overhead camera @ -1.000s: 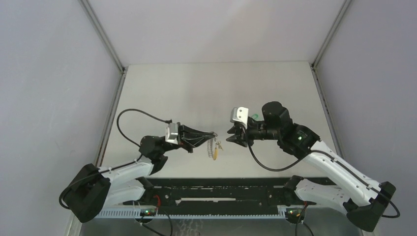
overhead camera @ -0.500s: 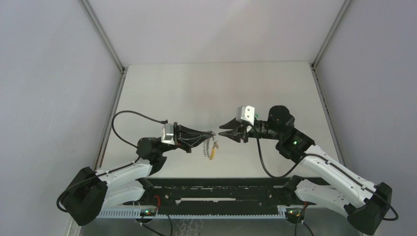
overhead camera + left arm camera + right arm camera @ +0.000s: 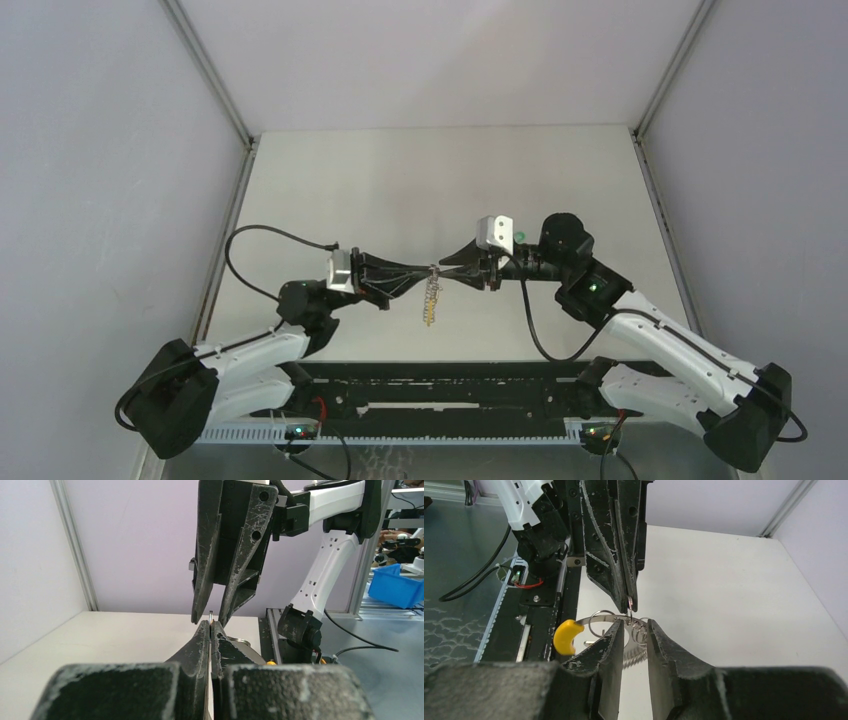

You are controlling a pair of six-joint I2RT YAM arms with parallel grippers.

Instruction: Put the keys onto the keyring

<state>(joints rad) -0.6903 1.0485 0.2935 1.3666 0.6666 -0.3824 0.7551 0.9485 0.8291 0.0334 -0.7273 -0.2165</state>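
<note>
My left gripper (image 3: 432, 270) is shut on the top of the keyring (image 3: 432, 298), a grey metal ring with a beaded rim that hangs below the fingertips above the table. In the left wrist view the fingers (image 3: 204, 635) pinch a thin wire edge of it. The yellow key (image 3: 566, 636) hangs on the keyring (image 3: 636, 652). My right gripper (image 3: 444, 268) is open, tip to tip with the left one, its fingers (image 3: 615, 635) on either side of the ring's top. A green speck, likely the green key (image 3: 519, 237), lies on the table behind the right wrist.
The white table (image 3: 420, 180) has grey walls on three sides. The black base rail (image 3: 450, 380) with cables runs along the near edge. Both arms reach inward and meet near the middle front.
My right gripper has swung left and come up to the left gripper's tip, its open fingers now around the ring's top. The left gripper has stayed shut on the keyring.
</note>
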